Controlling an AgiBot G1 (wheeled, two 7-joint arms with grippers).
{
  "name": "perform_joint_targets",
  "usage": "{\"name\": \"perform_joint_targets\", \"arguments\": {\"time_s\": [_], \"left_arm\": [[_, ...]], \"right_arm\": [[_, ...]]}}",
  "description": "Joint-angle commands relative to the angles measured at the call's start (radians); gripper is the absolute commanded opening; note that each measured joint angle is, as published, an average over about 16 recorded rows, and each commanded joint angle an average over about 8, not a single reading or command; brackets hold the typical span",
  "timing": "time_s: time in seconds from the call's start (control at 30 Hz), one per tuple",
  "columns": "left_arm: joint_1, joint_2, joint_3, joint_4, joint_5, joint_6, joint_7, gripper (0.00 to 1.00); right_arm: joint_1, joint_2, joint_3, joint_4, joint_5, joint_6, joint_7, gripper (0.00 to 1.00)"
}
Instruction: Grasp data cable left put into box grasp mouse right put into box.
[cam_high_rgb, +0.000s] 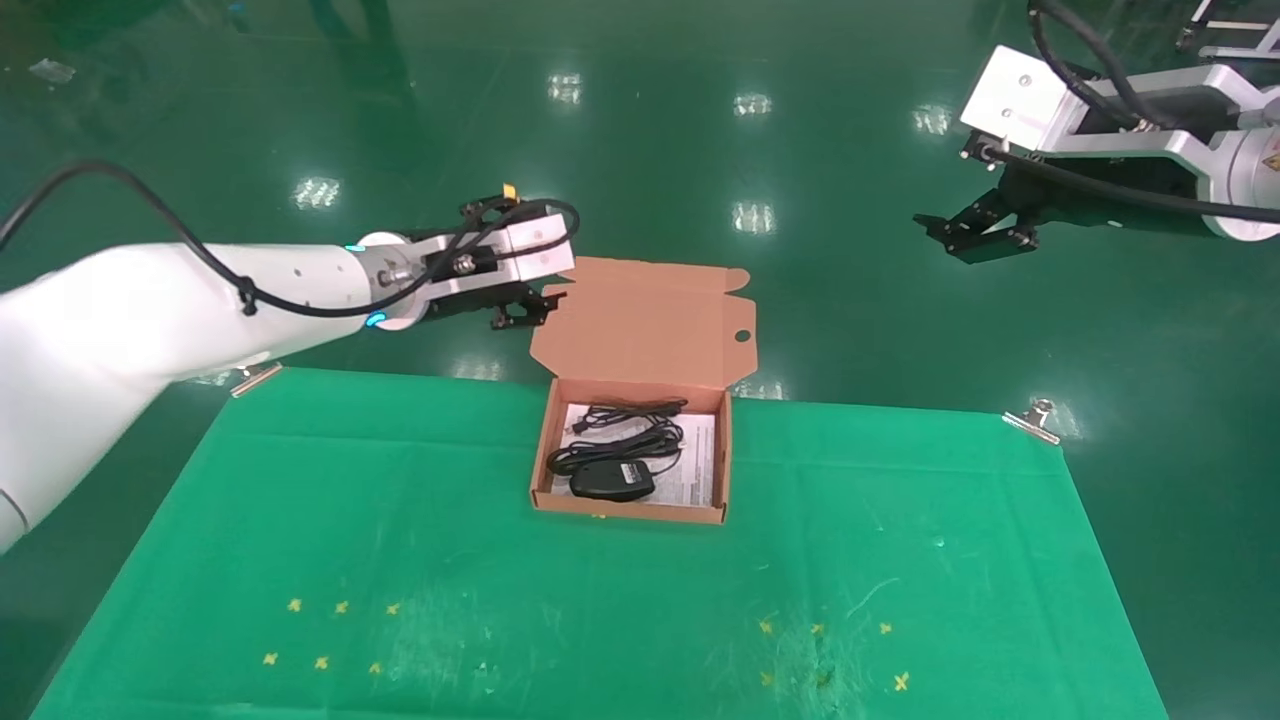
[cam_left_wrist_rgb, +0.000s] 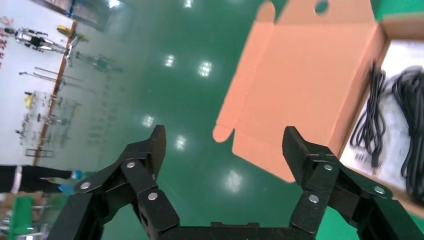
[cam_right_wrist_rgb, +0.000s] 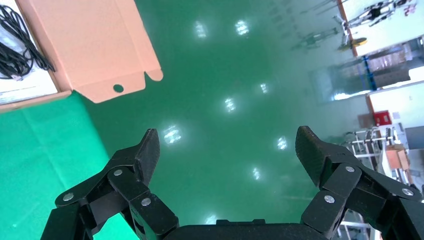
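With the data cable (cam_high_rgb: 628, 414) and mouse (cam_high_rgb: 611, 480) both lying inside the box (cam_high_rgb: 630, 509), I judge the task done. My left gripper (cam_high_rgb: 523, 308) and right gripper (cam_high_rgb: 975, 238) hang spread and empty, clear of the table (cam_high_rgb: 300, 500).

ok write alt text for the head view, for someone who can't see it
An open orange-brown cardboard box on a green cloth-covered table holds a black oval mouse and a bundled black data cable. The left claw, empty, hovers by the raised lid; the right claw, empty, hangs far right.
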Motion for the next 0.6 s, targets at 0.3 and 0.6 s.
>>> {"name": "perform_joint_targets", "arguments": {"time_s": [0.3,0.6], "left_arm": [[0.067,-0.079,-0.106,-0.080,-0.095,0.119,-0.027,1.00],[0.160,-0.170,-0.231,-0.178,-0.209,0.265,-0.055,1.00]], "right_arm": [[-0.113,0.010,0.143,0.008,0.122,-0.110,-0.070,1.00],[-0.257,0.019,0.313,0.009,0.267,-0.235,-0.150,1.00]]}}
